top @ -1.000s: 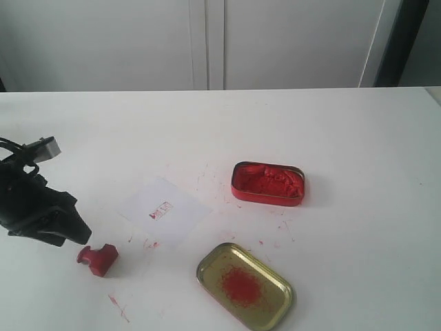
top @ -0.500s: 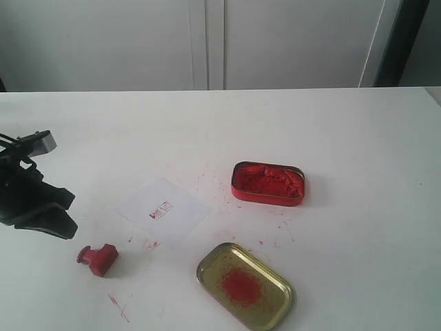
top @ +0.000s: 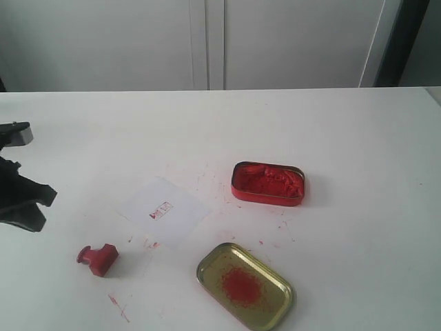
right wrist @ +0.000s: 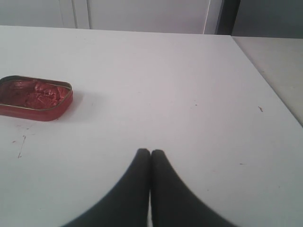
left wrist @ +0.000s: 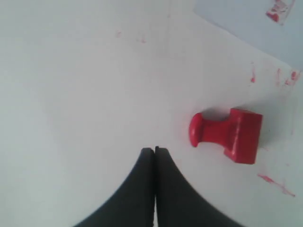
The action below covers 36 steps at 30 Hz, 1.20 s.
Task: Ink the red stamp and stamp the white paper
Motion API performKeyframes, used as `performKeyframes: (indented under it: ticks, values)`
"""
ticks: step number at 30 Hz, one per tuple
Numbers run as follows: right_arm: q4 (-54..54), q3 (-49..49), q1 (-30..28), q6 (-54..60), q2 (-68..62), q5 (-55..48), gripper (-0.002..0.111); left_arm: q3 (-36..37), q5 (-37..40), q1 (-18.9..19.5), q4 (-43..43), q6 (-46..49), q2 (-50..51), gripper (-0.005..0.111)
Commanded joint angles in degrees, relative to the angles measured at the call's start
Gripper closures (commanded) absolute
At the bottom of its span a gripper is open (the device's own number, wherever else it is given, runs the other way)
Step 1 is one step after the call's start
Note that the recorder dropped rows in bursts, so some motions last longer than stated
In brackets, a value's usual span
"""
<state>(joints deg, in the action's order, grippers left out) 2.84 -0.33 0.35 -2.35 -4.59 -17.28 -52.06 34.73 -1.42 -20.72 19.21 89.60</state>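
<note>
Surface [top: 344, 124] comes first: white and wide, flecked with red smears around its middle. At its left edge I have the left fingers [left wrist: 144, 170] pressed tip to tip with nothing between them. The right fingers [right wrist: 142, 165] are closed on nothing as well; they do not show in the exterior view. Next in size is the gold lid [top: 244, 285], near the front edge and a little right of centre, lying open side up with a red blot inside. The red ink tin [top: 268, 183] sits behind it, nearer the middle. The white paper [top: 180, 221] lies flat left of the tin, turned cornerwise, and already carries a small red imprint. Smallest is the red stamp [top: 98, 258], toward the front-left corner. It is tipped on its side with the knob pointing at the left edge, apart from the paper. I judge it light, rigid and likely slick with ink at the face. I would pinch the narrow knob neck, keeping the pads off the base.
</note>
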Motion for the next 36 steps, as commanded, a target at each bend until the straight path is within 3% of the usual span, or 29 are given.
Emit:
performKeyframes:
  ticks: [1,10,22,29,36]
  values:
    - [0.2,0.3,-0.3,0.0,0.1,0.7,0.108,0.1,1.5,0.2,10.4,-9.3,-4.2,0.107]
    - [0.2,0.3,-0.3,-0.1,0.1,0.7,0.108,0.1,2.7,0.2,26.2,-21.2,-10.7,0.107]
    - [0.2,0.3,-0.3,-1.4,0.1,0.7,0.108,0.2,5.9,0.2,24.7,-20.5,-15.7,0.107]
    - [0.2,0.3,-0.3,-1.4,0.1,0.7,0.108,5.5,5.4,0.2,22.5,-19.8,-24.5,0.107]
    - [0.2,0.3,-0.3,-1.4,0.1,0.7,0.108,11.7,5.5,0.2,12.2,-9.9,-34.4,0.107]
